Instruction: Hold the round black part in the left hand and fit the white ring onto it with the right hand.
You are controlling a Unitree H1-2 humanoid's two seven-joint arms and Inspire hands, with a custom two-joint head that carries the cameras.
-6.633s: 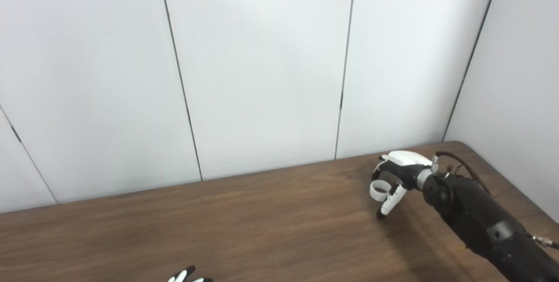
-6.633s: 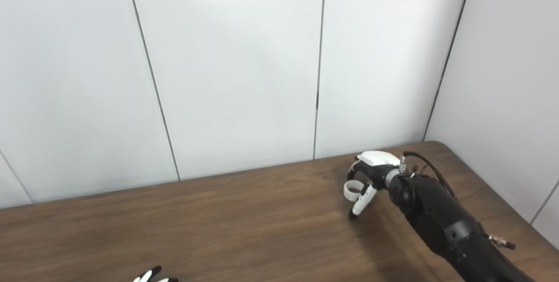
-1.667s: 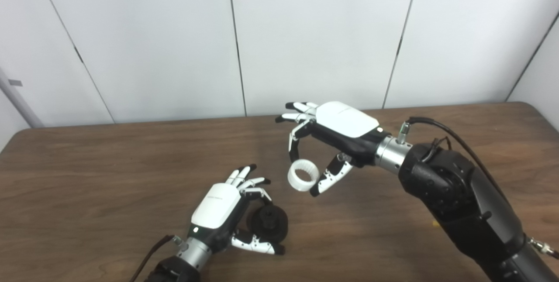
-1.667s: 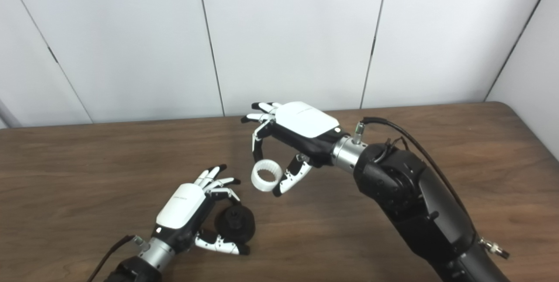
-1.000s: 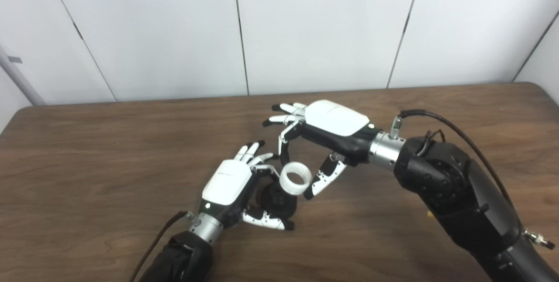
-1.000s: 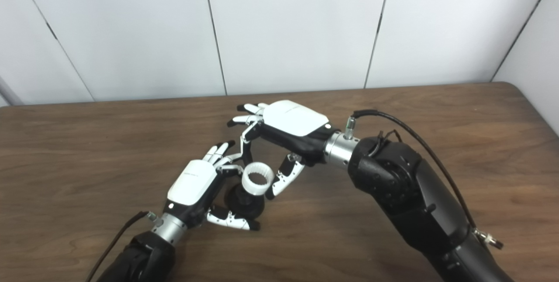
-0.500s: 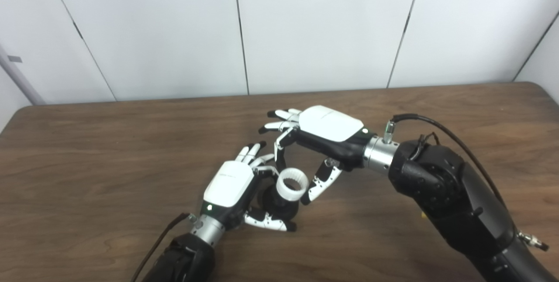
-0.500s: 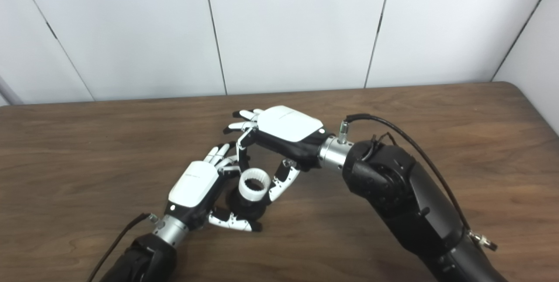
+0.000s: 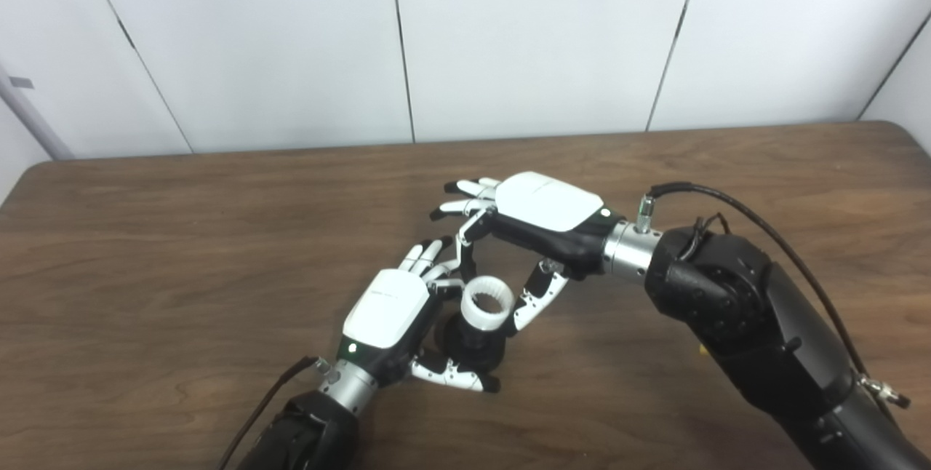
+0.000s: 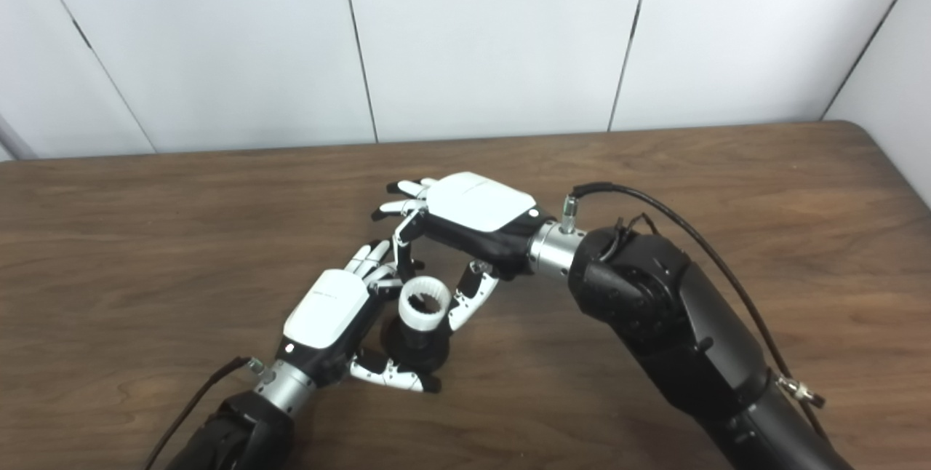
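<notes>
My left hand (image 9: 389, 321) is shut on the round black part (image 9: 473, 348), holding it between thumb and fingers just above the brown table (image 9: 145, 252). My right hand (image 9: 538, 219) is shut on the white ring (image 9: 486, 303), pinching it between a finger and the thumb. The ring is just above the black part's raised centre, its opening facing up. Both also show in the right eye view: the ring (image 10: 425, 308), the black part (image 10: 416, 350), my left hand (image 10: 327, 321) and my right hand (image 10: 473, 217).
The white panelled wall (image 9: 509, 41) stands behind the table's far edge. The table's right corner (image 10: 858, 142) lies at the right. A cable (image 9: 734, 201) loops off my right wrist.
My right hand has brought the ring from the far right over to the left hand and holds it above the black part. In the last half second both hands barely moved; the camera tilted slightly.
</notes>
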